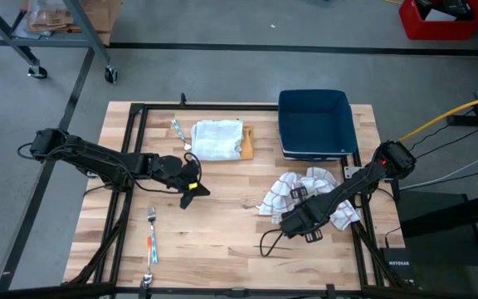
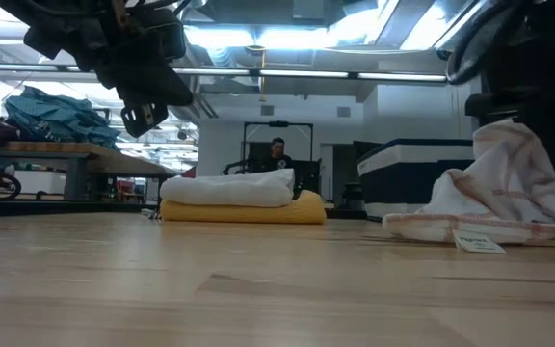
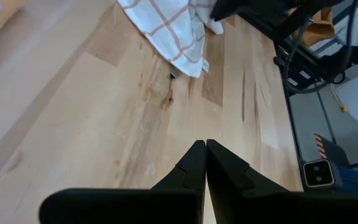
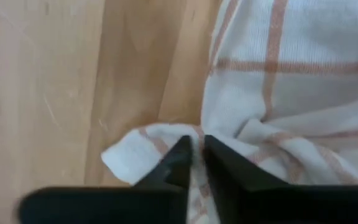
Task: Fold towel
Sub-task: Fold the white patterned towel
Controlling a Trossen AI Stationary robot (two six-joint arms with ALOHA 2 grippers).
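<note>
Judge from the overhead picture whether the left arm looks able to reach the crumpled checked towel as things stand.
Probably yes. Bare wood lies between the left gripper, which is shut, and the checked towel, so nothing blocks the way. The right gripper is already just above the towel's near edge, so the two arms could crowd each other there.

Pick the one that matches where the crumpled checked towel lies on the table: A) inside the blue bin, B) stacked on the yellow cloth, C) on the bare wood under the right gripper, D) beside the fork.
C: the checked towel lies crumpled on the wooden table in front of the blue bin, with the right gripper just above it.
</note>
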